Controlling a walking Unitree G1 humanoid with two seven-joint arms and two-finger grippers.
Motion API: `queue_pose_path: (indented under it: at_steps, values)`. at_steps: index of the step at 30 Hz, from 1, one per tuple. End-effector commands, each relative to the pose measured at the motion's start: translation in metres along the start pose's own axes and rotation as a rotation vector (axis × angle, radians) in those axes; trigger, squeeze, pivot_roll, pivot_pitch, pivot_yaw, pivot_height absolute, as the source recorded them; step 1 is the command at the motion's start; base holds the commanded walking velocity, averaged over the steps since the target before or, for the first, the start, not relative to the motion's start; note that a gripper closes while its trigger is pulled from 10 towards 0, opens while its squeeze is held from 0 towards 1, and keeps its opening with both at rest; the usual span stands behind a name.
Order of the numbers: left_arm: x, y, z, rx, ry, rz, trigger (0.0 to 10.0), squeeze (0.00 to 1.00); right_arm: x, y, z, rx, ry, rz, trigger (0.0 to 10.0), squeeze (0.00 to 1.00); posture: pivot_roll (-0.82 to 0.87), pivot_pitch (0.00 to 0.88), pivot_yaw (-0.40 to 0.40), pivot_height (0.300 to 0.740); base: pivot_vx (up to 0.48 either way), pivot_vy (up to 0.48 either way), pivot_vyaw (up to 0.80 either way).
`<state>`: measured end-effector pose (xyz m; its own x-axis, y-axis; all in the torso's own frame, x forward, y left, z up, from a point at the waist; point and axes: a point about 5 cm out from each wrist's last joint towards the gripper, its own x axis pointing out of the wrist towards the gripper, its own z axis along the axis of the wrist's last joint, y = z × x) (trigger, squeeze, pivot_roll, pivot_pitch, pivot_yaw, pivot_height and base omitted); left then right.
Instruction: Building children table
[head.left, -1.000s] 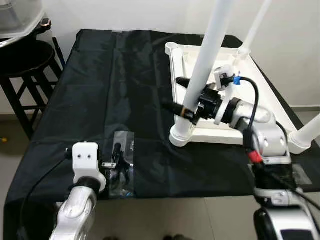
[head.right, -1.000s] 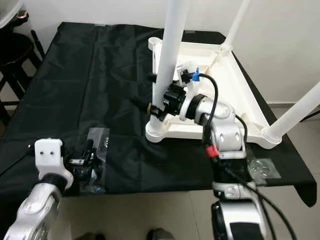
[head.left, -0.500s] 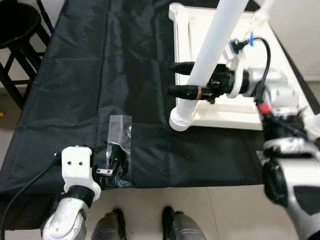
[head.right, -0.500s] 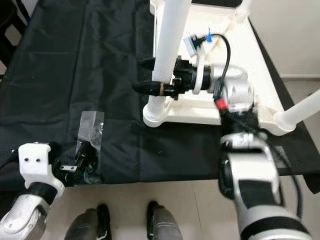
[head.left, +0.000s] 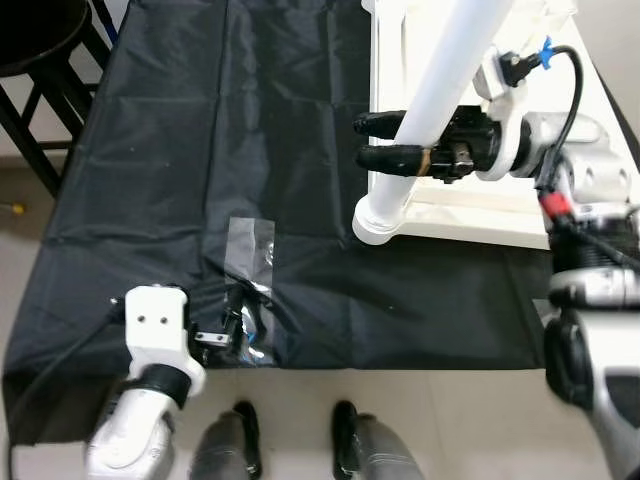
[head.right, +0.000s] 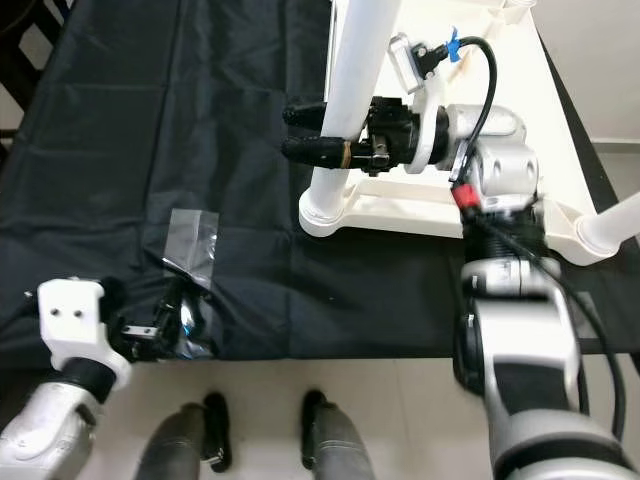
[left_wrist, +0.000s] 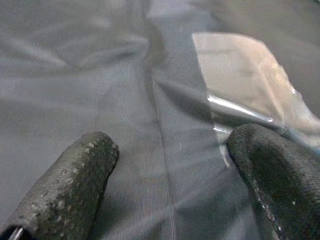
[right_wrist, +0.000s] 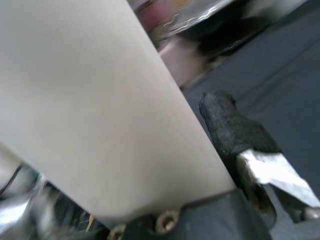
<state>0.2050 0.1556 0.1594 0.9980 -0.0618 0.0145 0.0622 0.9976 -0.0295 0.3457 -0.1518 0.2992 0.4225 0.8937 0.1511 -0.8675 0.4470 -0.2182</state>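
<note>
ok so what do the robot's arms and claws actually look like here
Both arms are silver metal with black joints. The right claw has two long black fingers, a white wrist block, a black cable with a blue tie and a red band. The left claw carries a white camera block with two small holes and a black cable.

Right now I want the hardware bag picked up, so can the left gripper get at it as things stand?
Probably yes. The left gripper sits open at the near end of the clear plastic bag on the black cloth, one finger already at the bag's edge, with nothing between them.
</note>
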Motion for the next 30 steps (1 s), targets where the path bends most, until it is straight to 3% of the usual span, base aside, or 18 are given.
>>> queue_pose_path:
  at_steps: [1,3,4,5,6,8,12,13,16,17,21,22,24,25,26,27,29,30]
  values:
    - [0.003,0.003,-0.02,-0.003,0.076,0.021,10.0,0.0,-0.005,0.051,-0.088,0.204,0.235,-0.361,0.0,0.0,-0.03,0.171,-0.14,0.74,0.0,0.0,0.0]
    - [0.003,0.003,-0.02,-0.003,0.076,0.021,10.0,0.0,-0.005,0.051,-0.088,0.204,0.235,-0.361,0.0,0.0,-0.03,0.171,-0.14,0.74,0.0,0.0,0.0]
    - [0.019,0.008,-0.032,-0.002,0.087,0.034,10.0,0.0,-0.021,0.119,-0.132,0.27,0.353,-0.748,0.0,0.0,-0.08,0.101,-0.107,0.74,0.0,0.0,0.0]
    - [0.019,0.008,-0.032,-0.002,0.087,0.034,10.0,0.0,-0.021,0.119,-0.132,0.27,0.353,-0.748,0.0,0.0,-0.08,0.101,-0.107,0.74,0.0,0.0,0.0]
    - [0.024,0.01,-0.035,-0.002,0.087,0.037,10.0,0.0,-0.028,0.126,-0.138,0.285,0.375,-0.85,0.0,0.0,-0.08,0.101,-0.107,0.74,0.0,0.0,0.0]
    - [0.034,0.011,-0.04,-0.01,0.095,0.035,10.0,0.0,-0.026,0.104,-0.136,0.256,0.35,-0.846,0.0,0.0,-0.09,0.08,-0.109,0.74,0.0,0.0,0.0]
    - [0.038,0.011,-0.042,-0.02,0.098,0.031,10.0,0.0,-0.021,0.1,-0.134,0.258,0.352,-0.806,0.0,0.0,-0.1,0.051,-0.115,0.74,0.0,0.0,0.0]
    - [0.042,0.011,-0.043,-0.022,0.096,0.03,10.0,0.0,-0.016,0.1,-0.131,0.268,0.38,-0.756,10.0,0.0,-0.1,0.048,-0.115,0.74,0.0,0.0,0.0]
    - [0.045,0.011,-0.044,-0.023,0.094,0.03,10.0,0.0,-0.016,0.098,-0.127,0.255,0.405,-0.72,10.0,0.0,-0.1,0.05,-0.107,0.74,0.0,0.0,0.0]
    - [0.046,0.012,-0.044,-0.022,0.087,0.028,10.0,0.0,-0.017,0.093,-0.114,0.223,0.385,-0.675,10.0,1.0,-0.1,0.075,-0.095,0.74,0.0,0.0,0.0]
    - [0.045,0.012,-0.044,-0.021,0.083,0.026,10.0,0.0,-0.02,0.088,-0.106,0.18,0.401,-0.623,10.0,1.0,-0.1,0.08,-0.094,0.74,0.0,0.0,0.0]
    - [0.043,0.012,-0.042,-0.021,0.077,0.021,10.0,0.0,-0.021,0.078,-0.091,0.139,0.366,-0.471,10.0,1.0,-0.09,0.117,-0.087,0.74,0.0,0.0,0.0]
    - [0.043,0.012,-0.042,-0.021,0.077,0.021,10.0,0.0,-0.021,0.078,-0.091,0.139,0.366,-0.471,10.0,1.0,-0.09,0.117,-0.087,0.74,0.0,0.0,0.0]
    - [0.039,0.011,-0.039,-0.02,0.071,0.017,10.0,0.0,-0.023,0.069,-0.074,0.094,0.32,-0.319,10.0,1.0,-0.08,0.146,-0.086,0.74,0.0,0.0,0.0]
    - [0.039,0.011,-0.039,-0.02,0.071,0.017,10.0,0.0,-0.023,0.069,-0.074,0.094,0.32,-0.319,10.0,1.0,-0.08,0.146,-0.086,0.74,0.0,0.0,0.0]
    - [0.032,0.01,-0.035,-0.018,0.064,0.011,10.0,0.0,-0.03,0.058,-0.056,0.067,0.291,-0.108,10.0,1.0,-0.05,0.195,-0.081,0.74,0.0,0.0,0.0]
    - [0.032,0.01,-0.035,-0.018,0.064,0.011,10.0,0.0,-0.03,0.058,-0.056,0.067,0.291,-0.108,10.0,1.0,-0.05,0.195,-0.081,0.74,0.0,0.0,0.0]
    - [0.026,0.009,-0.03,-0.015,0.058,0.007,10.0,0.0,-0.037,0.044,-0.04,0.037,0.274,0.026,10.0,1.0,-0.04,0.216,-0.081,0.74,0.0,0.0,0.0]
